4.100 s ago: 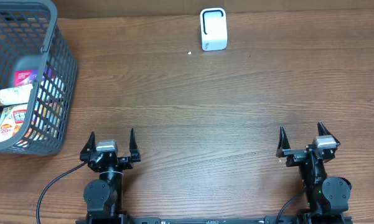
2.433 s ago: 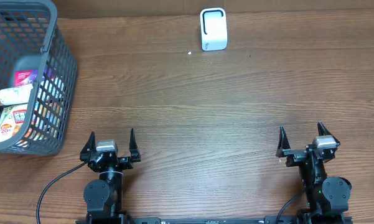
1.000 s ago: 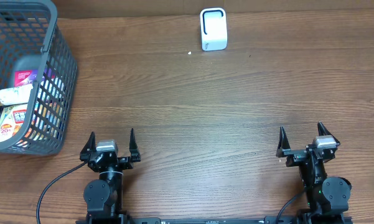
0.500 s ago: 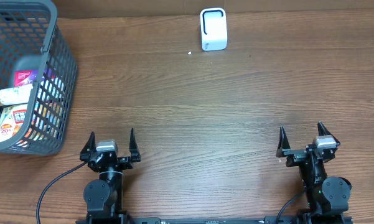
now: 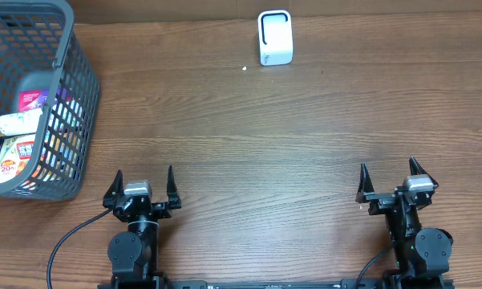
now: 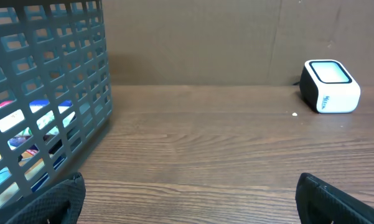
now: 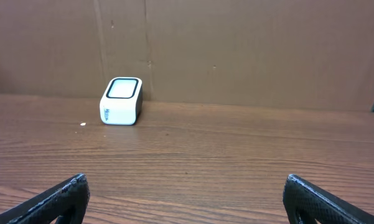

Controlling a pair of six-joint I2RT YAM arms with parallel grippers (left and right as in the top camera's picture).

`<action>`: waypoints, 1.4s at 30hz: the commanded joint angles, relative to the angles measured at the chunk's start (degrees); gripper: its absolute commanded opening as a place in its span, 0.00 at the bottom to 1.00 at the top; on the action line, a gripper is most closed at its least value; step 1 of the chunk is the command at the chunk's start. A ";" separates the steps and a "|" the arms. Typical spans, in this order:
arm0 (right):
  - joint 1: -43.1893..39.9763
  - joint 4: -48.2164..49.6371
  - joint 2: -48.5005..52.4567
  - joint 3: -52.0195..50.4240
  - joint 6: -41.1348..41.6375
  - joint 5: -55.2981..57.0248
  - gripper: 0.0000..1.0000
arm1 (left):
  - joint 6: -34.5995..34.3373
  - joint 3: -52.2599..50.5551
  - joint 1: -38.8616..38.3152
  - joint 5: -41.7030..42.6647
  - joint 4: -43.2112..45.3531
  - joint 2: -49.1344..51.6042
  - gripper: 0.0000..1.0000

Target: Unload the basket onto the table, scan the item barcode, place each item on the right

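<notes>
A small white barcode scanner (image 5: 274, 37) with a dark window stands at the table's far edge; it shows too in the left wrist view, scanner (image 6: 329, 86), and in the right wrist view, scanner (image 7: 121, 101). Several packaged items (image 5: 20, 120) lie inside a grey mesh basket (image 5: 78, 104) at the far left, among them a white bottle and colourful packs. My left gripper (image 5: 143, 178) rests open at the near edge, left of centre. Open as well, my right gripper (image 5: 387, 172) sits at the near right. Neither holds anything.
The basket wall (image 6: 43, 93) fills the left side of the left wrist view. A brown cardboard wall (image 7: 236, 50) backs the table behind the scanner. A tiny white speck (image 5: 245, 68) lies left of the scanner.
</notes>
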 commanded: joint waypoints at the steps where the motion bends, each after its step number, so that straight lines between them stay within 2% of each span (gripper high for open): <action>1: 0.26 0.33 -0.57 -0.59 0.20 0.15 1.00 | 1.14 -0.24 0.09 0.26 0.13 -0.59 1.00; 4: 0.26 0.33 -0.57 -0.59 0.20 0.15 1.00 | 0.26 -0.24 0.15 0.87 0.35 -0.59 1.00; 8: 0.26 0.33 -0.57 -0.59 0.22 0.15 1.00 | -11.30 -0.24 -0.09 14.49 1.25 -0.59 1.00; 11: 0.26 0.35 -0.57 -0.59 0.20 0.15 1.00 | -16.87 -0.24 -0.09 23.61 4.15 -0.59 1.00; 13: 0.26 0.33 -0.57 -0.59 0.20 0.15 1.00 | -18.99 -0.24 -0.09 29.70 10.45 -0.59 1.00; 16: 0.26 0.35 -0.57 -0.59 0.20 0.15 1.00 | -19.47 -0.22 -0.09 37.38 26.47 -0.59 1.00; 19: 0.26 0.33 -0.57 -0.59 0.20 0.15 1.00 | -19.45 0.74 -0.07 37.11 37.44 -0.59 1.00; 21: 0.26 0.33 -0.57 -0.59 0.20 0.15 1.00 | -19.45 2.95 -0.07 36.02 37.97 -0.59 1.00; 24: 0.26 0.33 -0.57 -0.59 0.20 0.15 1.00 | -17.27 8.07 -0.07 35.65 33.94 -0.59 1.00; 27: 0.26 0.33 -0.57 -0.59 0.22 0.15 1.00 | -11.23 14.64 -0.07 35.41 27.50 -0.17 1.00; 29: 0.26 0.33 -0.57 -0.59 0.22 0.15 1.00 | -8.94 19.69 -0.07 31.80 21.44 1.20 1.00; 32: 0.26 0.33 -0.57 -0.59 0.20 0.15 1.00 | -8.94 29.09 -0.07 25.59 7.72 5.44 1.00; 36: 0.26 0.33 -0.57 -0.59 0.20 0.15 1.00 | -6.58 45.03 -0.07 24.28 -17.05 17.97 1.00; 39: 0.26 0.33 -0.57 -0.59 0.20 0.15 1.00 | -1.68 54.49 -0.07 28.41 -29.79 28.26 1.00; 42: 0.26 0.33 -0.57 -0.59 0.22 0.15 1.00 | -1.36 61.33 -0.07 35.45 -34.18 35.85 1.00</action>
